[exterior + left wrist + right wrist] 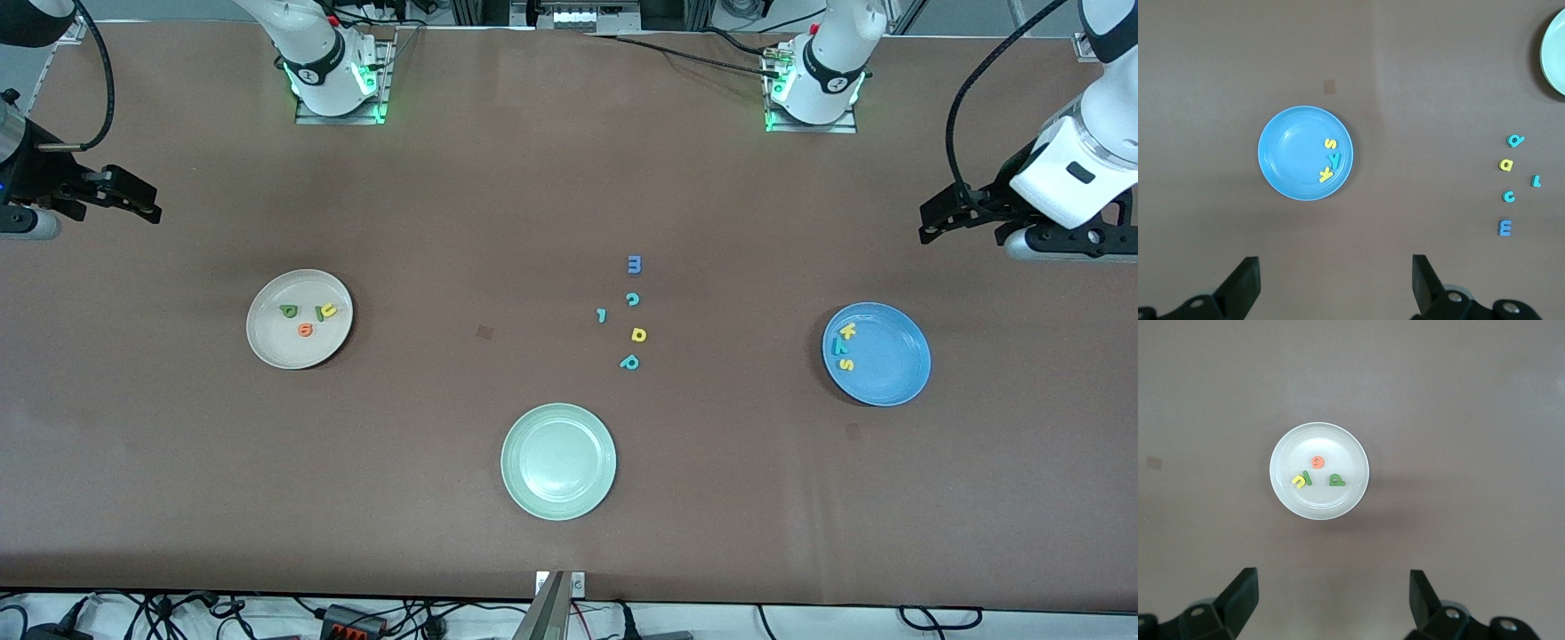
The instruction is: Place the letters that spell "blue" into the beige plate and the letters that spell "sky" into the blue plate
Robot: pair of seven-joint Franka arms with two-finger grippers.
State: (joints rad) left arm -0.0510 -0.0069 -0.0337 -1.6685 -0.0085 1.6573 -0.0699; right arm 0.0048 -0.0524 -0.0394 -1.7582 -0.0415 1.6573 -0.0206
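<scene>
Here, your left gripper (1331,283) hangs empty over bare table at the left arm's end, fingers spread wide apart. Your right gripper (1328,600) waits the same way at the right arm's end, fingers apart, holding nothing.

- Blue plate (893,373): yellow k (848,332), teal y (840,348) and yellow s (846,364) lie in it in a row near the rim.
- Beige plate (276,347): green b (288,311), thin green l (318,313), yellow u (328,309) and orange e (305,330) lie in it.
- Loose letters (629,313): you have five on the table between the two plates, blue, teal and yellow.
- Pale green plate (558,461): holds no letters, nearest the front camera.
</scene>
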